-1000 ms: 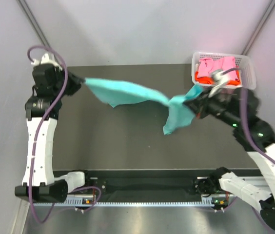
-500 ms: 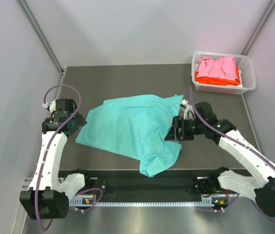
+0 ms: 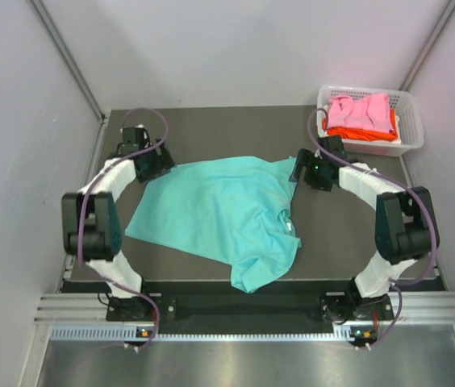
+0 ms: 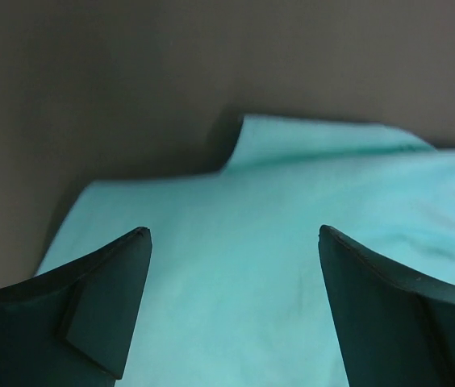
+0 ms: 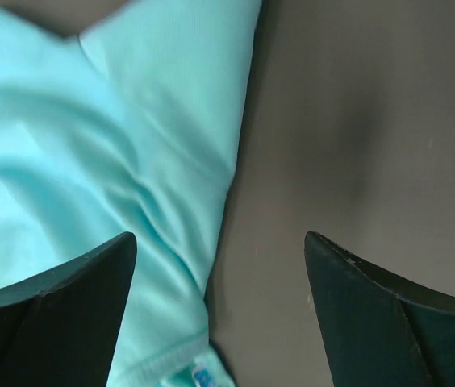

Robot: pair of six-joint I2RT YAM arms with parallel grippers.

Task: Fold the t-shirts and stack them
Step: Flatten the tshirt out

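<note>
Top external view: teal t-shirt [image 3: 215, 214] lies spread on the worktop [image 3: 348, 234], centre, between the two arms. It is not flat. The cloth is rumpled around the neck opening on the right side, and one lower corner trails toward the near edge. No fold shows in it yet.

Pink t-shirt [image 3: 359, 107] and orange t-shirt [image 3: 369, 129] sit heaped in the white lattice basket [image 3: 411, 121] at the far right corner, pink on top, well apart from the teal one.

Left claw [image 3: 168, 167] is at the teal shirt's far left corner, spread wide over the cloth, pinching nothing. Right claw [image 3: 295, 172] is at the far right corner, likewise spread, straddling cloth edge and bare worktop.

Judgement: early stage. Only the first shirt is out. Smoothing, folding, the other two shirts and the stack are all left.
</note>
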